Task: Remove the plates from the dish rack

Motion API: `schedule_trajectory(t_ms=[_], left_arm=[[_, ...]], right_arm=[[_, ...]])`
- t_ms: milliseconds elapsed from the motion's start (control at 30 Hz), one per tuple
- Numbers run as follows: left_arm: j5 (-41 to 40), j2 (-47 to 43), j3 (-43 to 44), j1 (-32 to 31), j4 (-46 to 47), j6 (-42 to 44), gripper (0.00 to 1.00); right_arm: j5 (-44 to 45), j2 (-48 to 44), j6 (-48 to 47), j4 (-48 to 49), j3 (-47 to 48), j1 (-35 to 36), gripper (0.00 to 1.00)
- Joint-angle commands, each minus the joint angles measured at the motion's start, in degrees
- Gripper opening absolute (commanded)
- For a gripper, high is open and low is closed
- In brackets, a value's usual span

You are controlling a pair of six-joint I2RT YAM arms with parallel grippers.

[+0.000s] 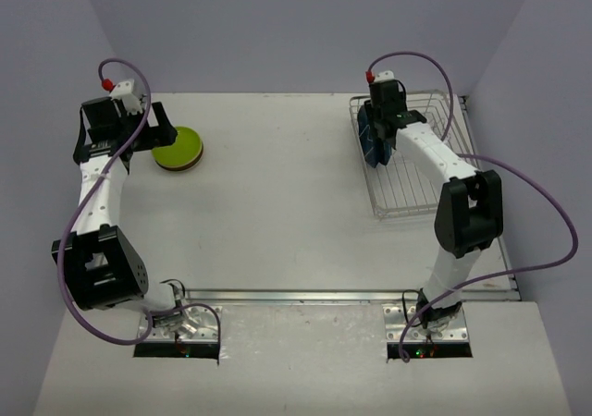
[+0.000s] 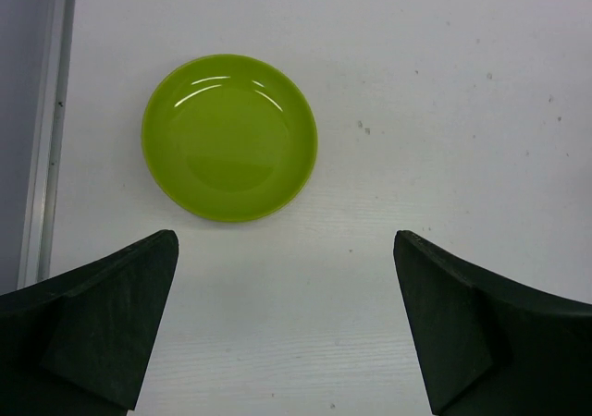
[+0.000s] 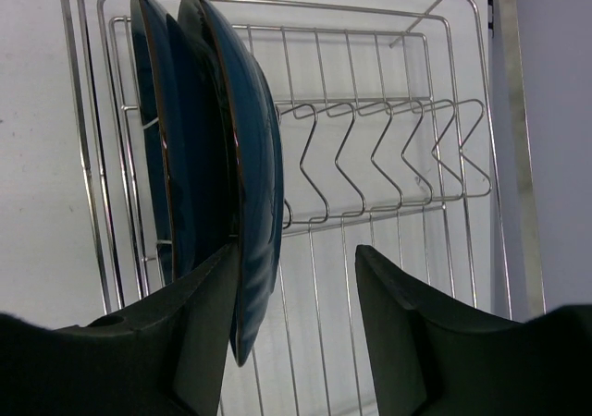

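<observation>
A lime green plate (image 1: 178, 147) (image 2: 229, 137) lies flat on the table at the back left, with a darker edge showing under its near rim. My left gripper (image 1: 162, 129) (image 2: 285, 240) hovers just beside it, open wide and empty. Two dark blue plates (image 1: 373, 137) stand upright at the left end of the dish rack (image 1: 416, 185) (image 3: 370, 101). My right gripper (image 1: 377, 143) (image 3: 296, 250) reaches down over them and straddles the nearer blue plate (image 3: 254, 157). Its left finger (image 3: 199, 324) sits between the two plates, and its right finger (image 3: 407, 333) stands apart from the plate.
The rack's other divider prongs (image 3: 398, 157) stand bare to the right of the blue plates. Purple cables (image 1: 518, 180) loop off both arms. The table's left edge (image 2: 42, 157) runs close to the green plate.
</observation>
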Motion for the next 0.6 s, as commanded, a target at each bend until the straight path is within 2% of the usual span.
schedule_trajectory(t_ms=[0, 200, 567], left_arm=[[-0.88, -2.27, 0.4, -0.34, 1.62, 0.27, 1.0], [-1.05, -2.27, 0.54, -0.26, 0.85, -0.16, 1.0], [-1.39, -2.88, 0.9, -0.34, 0.91, -0.39, 1.0]], right_arm=[[3.05, 1.54, -1.65, 4.97, 3.58, -0.02, 0.54], [4.38, 5.61, -1.59, 5.5, 5.87, 0.22, 0.53], [9.75, 11.64, -2.62, 7.07, 7.33, 1.52, 0.39]])
